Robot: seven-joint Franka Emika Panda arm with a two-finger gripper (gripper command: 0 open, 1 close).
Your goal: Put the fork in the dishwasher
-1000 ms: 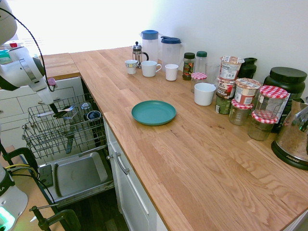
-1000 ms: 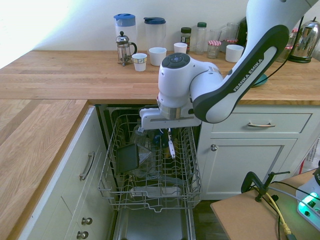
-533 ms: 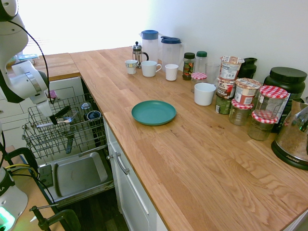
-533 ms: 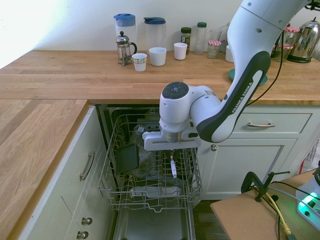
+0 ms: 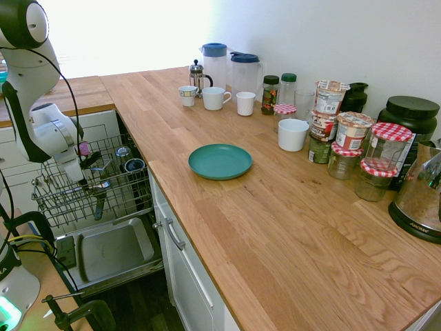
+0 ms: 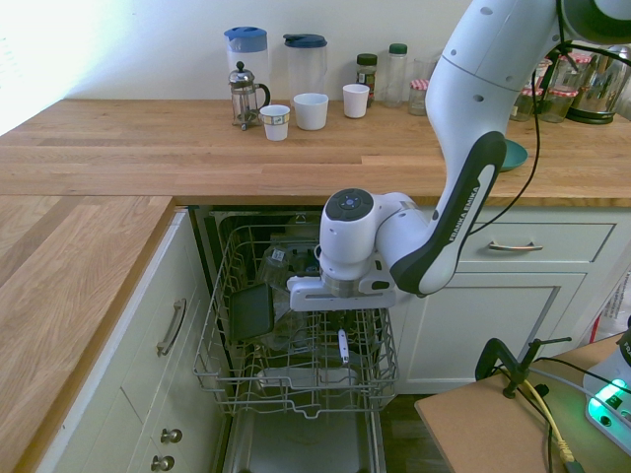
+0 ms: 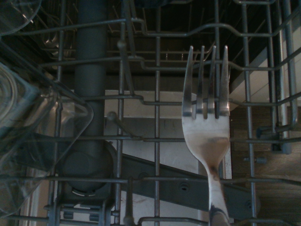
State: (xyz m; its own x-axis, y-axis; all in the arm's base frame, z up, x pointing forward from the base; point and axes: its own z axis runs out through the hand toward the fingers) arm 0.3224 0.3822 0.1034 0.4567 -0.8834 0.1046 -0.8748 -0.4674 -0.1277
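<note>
The dishwasher stands open with its grey wire rack [image 5: 69, 205] [image 6: 296, 382] pulled out over the steel door panel [image 5: 114, 248]. My gripper [image 5: 84, 181] [image 6: 340, 330] hangs low inside the rack's right side, shut on the handle of the slim silver fork [image 6: 342, 348] [image 5: 98, 185]. The fork lies roughly level over the rack wires. In the wrist view the fork [image 7: 207, 136] shows close up, its tines over the wire grid. The fingers themselves are mostly hidden behind the wrist flange and the wires.
A dark container [image 6: 250, 310] and clear glassware [image 7: 28, 141] sit in the rack's left part. The teal plate [image 5: 220, 161], mugs, jugs and jars stand on the wooden counter [image 5: 275, 227]. White drawers [image 6: 513, 246] flank the dishwasher.
The arm has come down, carrying the fork from above the rack down toward its wires. The grip stayed shut.
</note>
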